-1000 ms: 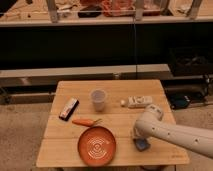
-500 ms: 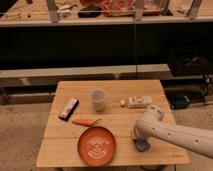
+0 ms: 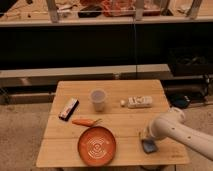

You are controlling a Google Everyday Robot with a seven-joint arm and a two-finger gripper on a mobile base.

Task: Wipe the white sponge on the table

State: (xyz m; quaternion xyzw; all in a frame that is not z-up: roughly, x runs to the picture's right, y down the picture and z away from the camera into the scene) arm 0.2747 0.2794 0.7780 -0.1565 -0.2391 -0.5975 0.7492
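Pincer (image 3: 146,136) closed on white sponge (image 3: 148,146) on table (image 3: 120,87), beside orange plate (image 3: 97,146)

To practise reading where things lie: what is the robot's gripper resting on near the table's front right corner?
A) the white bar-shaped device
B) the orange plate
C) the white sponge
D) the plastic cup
C: the gripper sits on the white sponge near the table corner; the cup, orange plate and white bar-shaped device lie apart from it.
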